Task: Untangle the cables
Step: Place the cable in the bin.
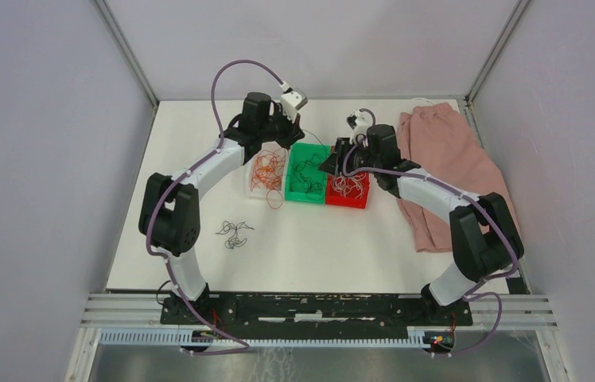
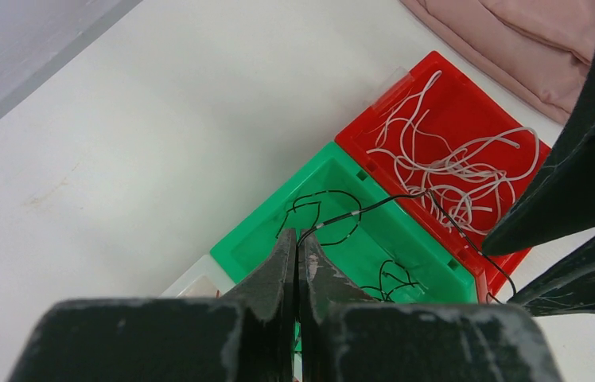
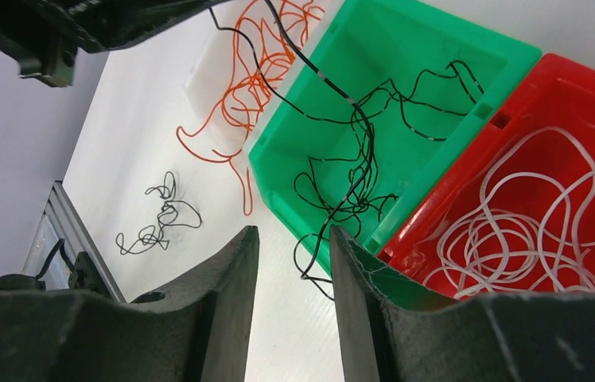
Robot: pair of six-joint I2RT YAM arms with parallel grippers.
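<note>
My left gripper (image 2: 298, 239) (image 1: 285, 134) is shut on a thin black cable (image 2: 374, 207). That cable stretches from its tips across the green bin (image 2: 266, 235) and over the red bin (image 2: 477, 99). My right gripper (image 3: 291, 232) (image 1: 332, 163) stands open at the green bin's near corner. The black cable (image 3: 342, 99) hangs down just inside its right finger (image 3: 350, 270), and I cannot tell if they touch. More black cables lie in the green bin (image 3: 274, 183). White cables (image 3: 533, 231) fill the red bin (image 3: 589, 87). Orange cables (image 3: 250, 87) spill over a clear bin (image 2: 195, 278).
A loose clump of black cables (image 1: 233, 232) (image 3: 159, 216) lies on the white table in front of the left arm. A pink cloth (image 1: 445, 159) covers the table's right side, beside the red bin (image 1: 348, 199). The three bins stand in a row mid-table.
</note>
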